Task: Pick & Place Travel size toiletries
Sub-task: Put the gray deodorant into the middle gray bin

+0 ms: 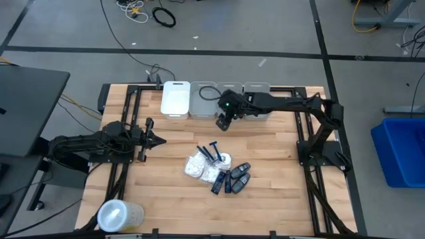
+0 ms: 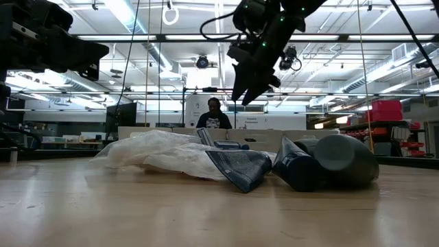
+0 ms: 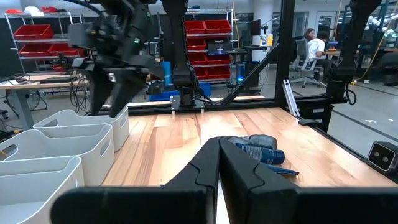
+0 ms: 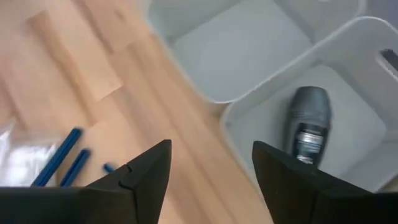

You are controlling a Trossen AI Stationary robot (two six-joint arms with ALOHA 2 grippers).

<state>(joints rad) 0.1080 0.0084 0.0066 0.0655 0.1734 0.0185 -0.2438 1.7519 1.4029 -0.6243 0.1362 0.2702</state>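
A: Fingers first, how do they stand?

B: Right gripper (image 4: 208, 180) has its two dark fingers spread apart with nothing between them. It hangs in the air above the edge of the row of bins at the far side of the light wooden table (image 1: 265, 199). Left gripper (image 1: 157, 139) has its fingers pressed together, empty, waiting at the table's left side and pointing toward the middle.

A: And the toiletries?

B: One small dark oblong container with a grey cap (image 4: 308, 124) lies on the floor of a pale grey plastic bin (image 4: 367, 74), seen past the right fingers. The rest sit in a pile near the middle of the table: dark blue T-shaped razors (image 1: 211, 153), white crinkly packets (image 1: 196, 166), and several small dark oblong containers (image 1: 237, 178), all touching or just beside one another.

A: Which bin holds the single container?

B: Cannot tell exactly; one of the pale ones beside the white rectangular bin (image 1: 176, 98).

A: Anything else?

B: A large clear round lidded tub (image 1: 119, 215) lies at the table's near left corner, well apart from the pile. A person (image 2: 214, 115) sits in the room beyond.
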